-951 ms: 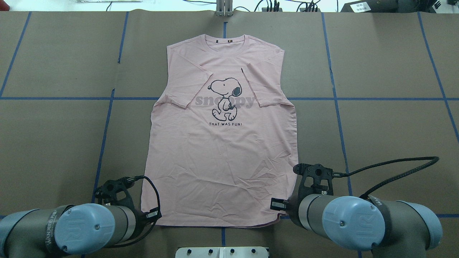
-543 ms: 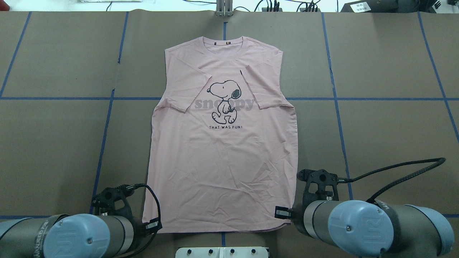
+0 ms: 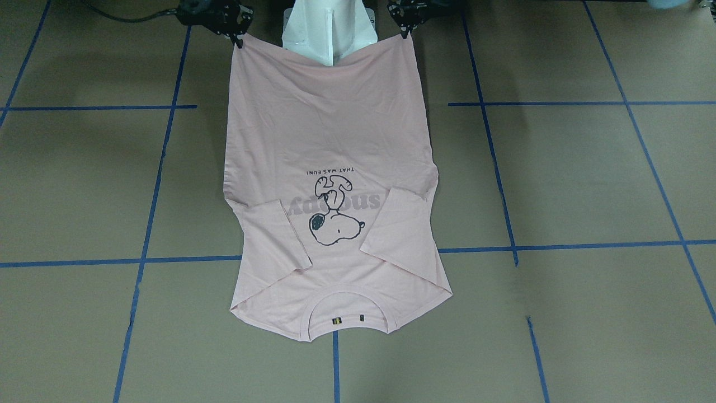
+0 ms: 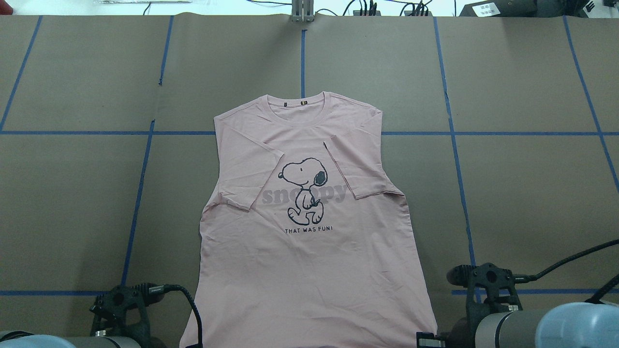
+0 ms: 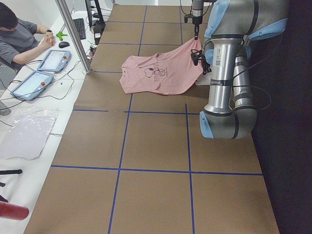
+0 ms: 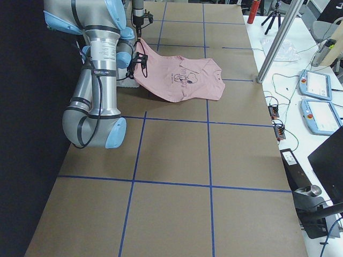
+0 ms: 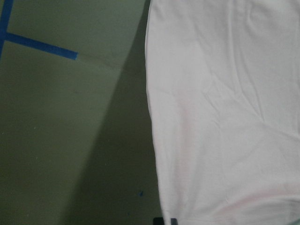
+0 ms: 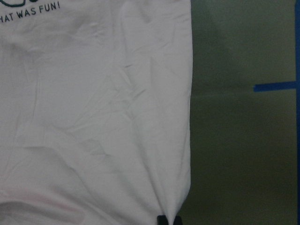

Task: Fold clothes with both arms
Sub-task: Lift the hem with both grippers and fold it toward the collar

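At the near edge of the table (image 4: pixel 532 193), the robot's two claws hold up the hem of a pink T-shirt (image 4: pixel 309 270); the right claw (image 3: pixel 239 40) is pinched tight on the hem's right corner, where the cloth gathers into its tips in the wrist view; the left claw (image 3: pixel 404 32) appears clamped on the left corner in the same way, though its wrist camera catches only a sliver of the tips at the frame's bottom edge; a white pedestal (image 3: pixel 327 25) stands between the two claws, just behind the raised hem. From the side views, the cloth slopes down from the claws and the rest lies flat on the brown table, front side up; both short sleeves (image 4: pixel 246 169) are folded inward over the chest, flanking a cartoon dog print (image 4: pixel 304 188) and grey lettering; the round collar (image 4: pixel 297 104) is the farthest part from the robot, lying on a blue tape line (image 4: pixel 302 58). Beyond the table's far edge, an operator (image 5: pixel 17 34) sits by two tablets (image 5: pixel 53 59).
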`<state>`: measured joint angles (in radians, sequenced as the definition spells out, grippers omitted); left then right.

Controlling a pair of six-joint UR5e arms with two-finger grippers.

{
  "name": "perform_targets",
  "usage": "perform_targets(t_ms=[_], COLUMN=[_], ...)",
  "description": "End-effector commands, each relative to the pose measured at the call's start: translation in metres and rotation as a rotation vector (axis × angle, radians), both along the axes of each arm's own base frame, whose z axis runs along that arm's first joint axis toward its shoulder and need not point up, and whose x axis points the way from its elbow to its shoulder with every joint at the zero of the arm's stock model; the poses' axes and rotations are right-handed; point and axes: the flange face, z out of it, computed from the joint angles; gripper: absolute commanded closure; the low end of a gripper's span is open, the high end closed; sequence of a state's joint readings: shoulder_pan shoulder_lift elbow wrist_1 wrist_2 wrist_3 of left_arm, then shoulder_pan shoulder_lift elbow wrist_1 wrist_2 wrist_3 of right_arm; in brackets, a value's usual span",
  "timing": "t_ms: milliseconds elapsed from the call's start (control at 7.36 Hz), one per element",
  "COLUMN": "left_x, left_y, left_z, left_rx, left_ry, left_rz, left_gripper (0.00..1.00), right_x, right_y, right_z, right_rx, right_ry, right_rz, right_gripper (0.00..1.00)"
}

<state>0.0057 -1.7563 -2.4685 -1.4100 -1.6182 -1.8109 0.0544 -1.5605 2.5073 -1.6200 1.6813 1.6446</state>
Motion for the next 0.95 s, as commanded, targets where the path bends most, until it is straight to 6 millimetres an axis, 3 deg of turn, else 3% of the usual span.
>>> perform_targets(t_ms=[0, 136, 272, 407, 543, 679, 815], left_x=[-0.005, 0.003, 0.005, 0.009, 0.018, 0.012, 0.008], left_y=[-0.049, -0.084, -0.125, -0.159, -0.198, -0.232, -0.264], left_z=[0.009, 0.019, 0.019, 0.030, 0.052, 0.057, 0.056], left_rx=[0.113, 0.183, 0.231, 0.263, 0.298, 0.337, 0.354], left_ry=[-0.029, -0.069, -0.092, -0.140, -0.168, -0.136, -0.149], left_rz=[-0.034, -0.049, -0.086, -0.108, -0.130, -0.174, -0.209], left_gripper=[1.00, 1.00, 1.00, 1.00, 1.00, 1.00, 1.00], right_x=[-0.021, -0.041, -0.049, -0.043, -0.043, -0.041, -0.047], right_y=[-0.072, -0.123, -0.163, -0.200, -0.236, -0.271, -0.292], right_z=[-0.014, -0.022, -0.023, -0.017, 0.006, 0.019, 0.034], right_rx=[0.081, 0.174, 0.253, 0.327, 0.343, 0.364, 0.402], right_ry=[-0.020, -0.010, 0.016, 0.056, 0.129, 0.149, 0.141], right_rz=[0.116, 0.142, 0.144, 0.143, 0.155, 0.181, 0.185], right_gripper=[1.00, 1.00, 1.00, 1.00, 1.00, 1.00, 1.00])
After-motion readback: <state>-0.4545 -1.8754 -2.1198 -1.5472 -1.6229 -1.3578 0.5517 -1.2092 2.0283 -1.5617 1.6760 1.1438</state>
